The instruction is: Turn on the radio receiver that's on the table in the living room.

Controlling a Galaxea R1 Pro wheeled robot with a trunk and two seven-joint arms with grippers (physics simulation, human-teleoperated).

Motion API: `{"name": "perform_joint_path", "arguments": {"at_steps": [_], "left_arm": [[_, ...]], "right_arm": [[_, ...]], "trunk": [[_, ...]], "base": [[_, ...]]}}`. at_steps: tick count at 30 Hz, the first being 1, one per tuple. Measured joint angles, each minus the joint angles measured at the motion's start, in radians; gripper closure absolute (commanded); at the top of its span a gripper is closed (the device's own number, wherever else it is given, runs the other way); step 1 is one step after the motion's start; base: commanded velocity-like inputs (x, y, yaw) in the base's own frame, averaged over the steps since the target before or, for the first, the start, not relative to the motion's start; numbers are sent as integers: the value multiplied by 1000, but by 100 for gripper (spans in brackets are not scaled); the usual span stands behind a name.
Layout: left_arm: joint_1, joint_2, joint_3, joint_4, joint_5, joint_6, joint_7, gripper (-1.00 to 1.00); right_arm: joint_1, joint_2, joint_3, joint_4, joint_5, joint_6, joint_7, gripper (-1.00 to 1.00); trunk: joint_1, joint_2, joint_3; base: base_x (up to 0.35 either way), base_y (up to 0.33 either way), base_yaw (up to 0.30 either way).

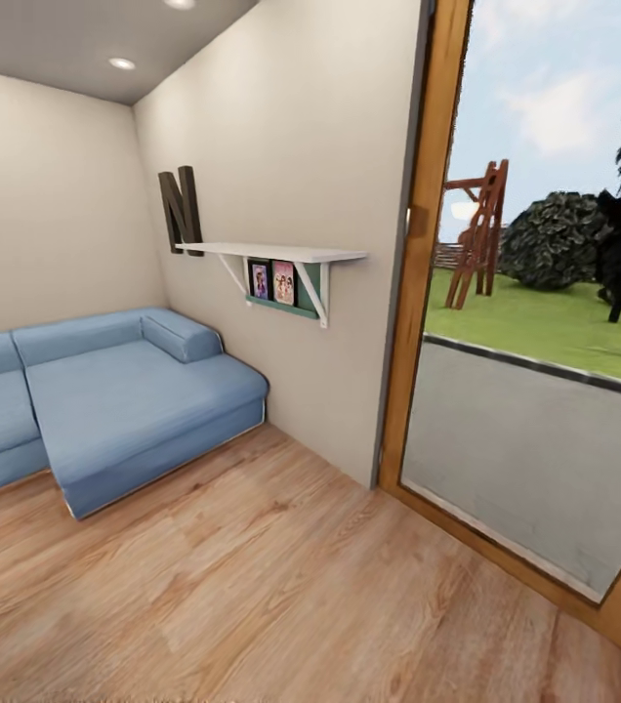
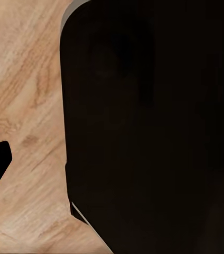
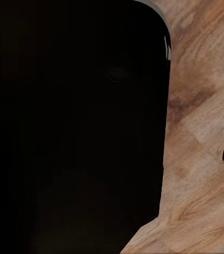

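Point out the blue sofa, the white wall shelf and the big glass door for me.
blue sofa (image 1: 135, 410): head view, on the chaise seat cushion.
white wall shelf (image 1: 281, 252): head view, on the top board.
glass door (image 1: 418, 254): head view, on the wooden frame post.

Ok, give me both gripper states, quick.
Left gripper: cannot be told; a dark body blocks its wrist view.
Right gripper: cannot be told, same reason.

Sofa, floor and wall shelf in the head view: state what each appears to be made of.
The sofa looks upholstered in matte blue fabric: soft rounded edges, no shine. The floor looks like light wood planks with a satin finish: visible grain and plank seams, though it could be laminate. The wall shelf looks like white-painted wood or board on white brackets; its smooth, even colour leaves the core material open.
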Motion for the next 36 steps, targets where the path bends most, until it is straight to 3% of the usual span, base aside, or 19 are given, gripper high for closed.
{"name": "perform_joint_path", "arguments": {"at_steps": [31,36], "left_arm": [[0,2,0,-1,2,-2,-6,-100],[0,3,1,-2,22,-2,-6,-100]], "right_arm": [[0,0,0,0,0,-10,0,-100],[0,0,1,0,1,-8,0,-100]], "trunk": [[0,0,0],[0,0,0]], "base": [[0,0,280],[0,0,280]]}}
